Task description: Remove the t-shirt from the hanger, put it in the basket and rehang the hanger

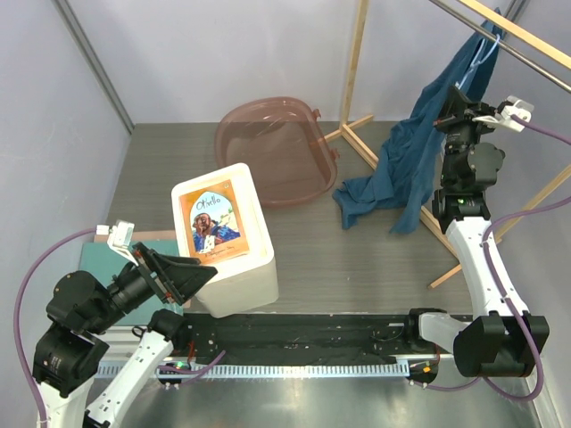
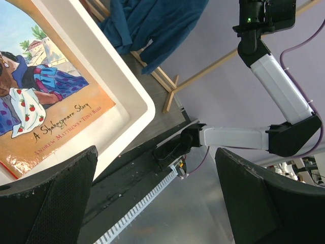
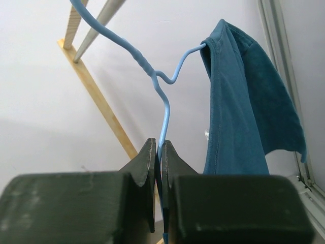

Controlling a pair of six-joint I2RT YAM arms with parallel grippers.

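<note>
Nr t-shirt (image 1: 406,169): rack leg (image 1: 354,67), basin (image 1: 268,147)

robot arms (image 1: 473,241): 2, lower left and right side of the frame
grippers: 2, left gripper (image 1: 198,278), right gripper (image 3: 158,145)
t-shirt (image 1: 406,169): 1, dark teal-blue, upper right
wire hanger (image 3: 143,64): 1, light blue
wooden rack (image 1: 355,62): 1, upper right
white box (image 1: 245,267): 1, centre left
picture book (image 1: 214,223): 1
translucent brown basin (image 1: 277,152): 1, upper centre
teal mat (image 1: 98,254): 1, lower left
purple cables (image 1: 25,290): 2
</note>
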